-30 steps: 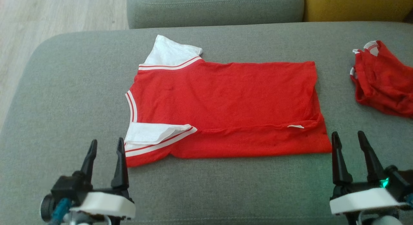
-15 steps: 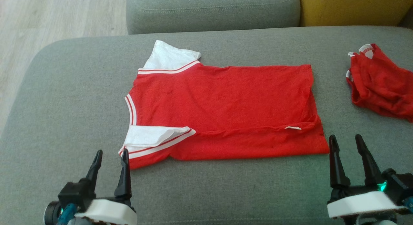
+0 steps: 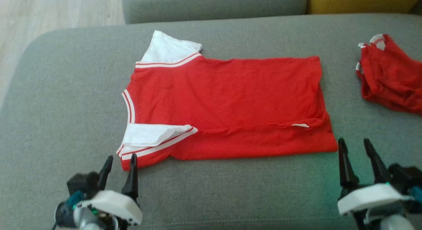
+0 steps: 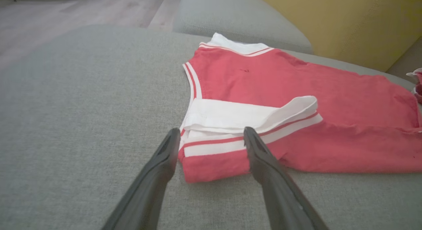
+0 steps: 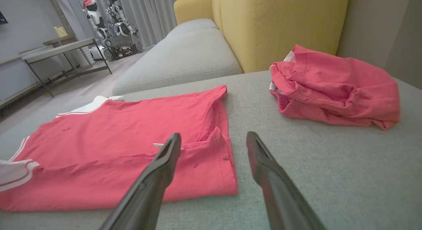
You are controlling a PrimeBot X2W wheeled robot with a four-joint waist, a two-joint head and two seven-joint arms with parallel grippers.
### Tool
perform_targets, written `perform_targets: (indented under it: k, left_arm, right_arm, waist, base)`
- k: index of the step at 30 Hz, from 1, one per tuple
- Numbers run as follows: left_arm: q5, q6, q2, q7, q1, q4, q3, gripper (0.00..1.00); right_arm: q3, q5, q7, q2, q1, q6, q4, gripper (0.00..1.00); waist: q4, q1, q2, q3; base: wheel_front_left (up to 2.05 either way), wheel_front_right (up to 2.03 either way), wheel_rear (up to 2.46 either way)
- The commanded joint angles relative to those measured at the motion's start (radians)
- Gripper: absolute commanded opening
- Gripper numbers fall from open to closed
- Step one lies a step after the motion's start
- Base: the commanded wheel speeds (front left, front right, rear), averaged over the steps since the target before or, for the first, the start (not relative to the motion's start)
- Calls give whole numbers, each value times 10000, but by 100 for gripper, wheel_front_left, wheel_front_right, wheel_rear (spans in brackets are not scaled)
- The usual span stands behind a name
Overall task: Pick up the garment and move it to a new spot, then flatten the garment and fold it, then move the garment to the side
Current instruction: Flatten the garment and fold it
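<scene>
The garment [image 3: 227, 101], a red T-shirt with white sleeves and striped trim, lies spread on the grey sofa cushion [image 3: 66, 101], collar to the left, its near long edge folded over with the small white tag showing. My left gripper [image 3: 119, 160] stands open just short of the near-left sleeve corner; in the left wrist view the left gripper [image 4: 208, 141] frames that red-and-white corner of the garment [image 4: 296, 91]. My right gripper [image 3: 354, 144] is open by the near-right hem corner. In the right wrist view the right gripper [image 5: 213, 139] brackets the hem corner of the garment [image 5: 132, 137]. Neither holds cloth.
A smaller crumpled red garment [image 3: 389, 78] lies at the cushion's right side, also the crumpled red garment [image 5: 329, 88] in the right wrist view. A second grey cushion [image 3: 214, 6] and a yellow sofa back [image 5: 280, 22] stand behind. Wooden floor [image 3: 49, 12] lies beyond the left edge.
The head camera has shifted a little. My left gripper has drawn lower and nearer the shirt's near-left corner. The shirt stays as it was, and the right gripper has also come lower.
</scene>
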Motion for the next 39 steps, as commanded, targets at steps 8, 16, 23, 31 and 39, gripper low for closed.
perform_targets:
  k: [8, 16, 23, 31, 39]
  left_arm:
    - [-580, -274, -58, 402, -1435, 1003, 441, 100]
    - [-1036, -336, -141, 916, -1802, 1884, 473, 100]
    - [-1458, -442, -251, 1481, -1887, 2202, 341, 100]
    - [-1583, -546, -231, 1735, -1959, 2302, 192, 0]
    - [-1564, -453, -62, 1301, -1755, 1893, 273, 0]
  right_arm:
    - [252, 85, 748, -614, -1654, -7, 1115, 100]
    - [428, 197, 1568, -620, -2192, -7, 1999, 100]
    - [547, 502, 2073, -515, -2341, -7, 2370, 100]
    - [532, 773, 2199, -427, -2413, -7, 2500, 0]
    - [394, 1070, 1867, -372, -1959, -7, 2076, 0]
  waist:
    - [-43, 0, 0, 841]
    - [-61, 0, 0, 1174]
    - [0, 0, 0, 1152]
    - [58, 0, 0, 1085]
    - [113, 0, 0, 836]
  base:
    - [0, 0, 0]
    - [0, 0, 0]
    - [0, 0, 0]
    - [0, 0, 0]
    - [0, 0, 0]
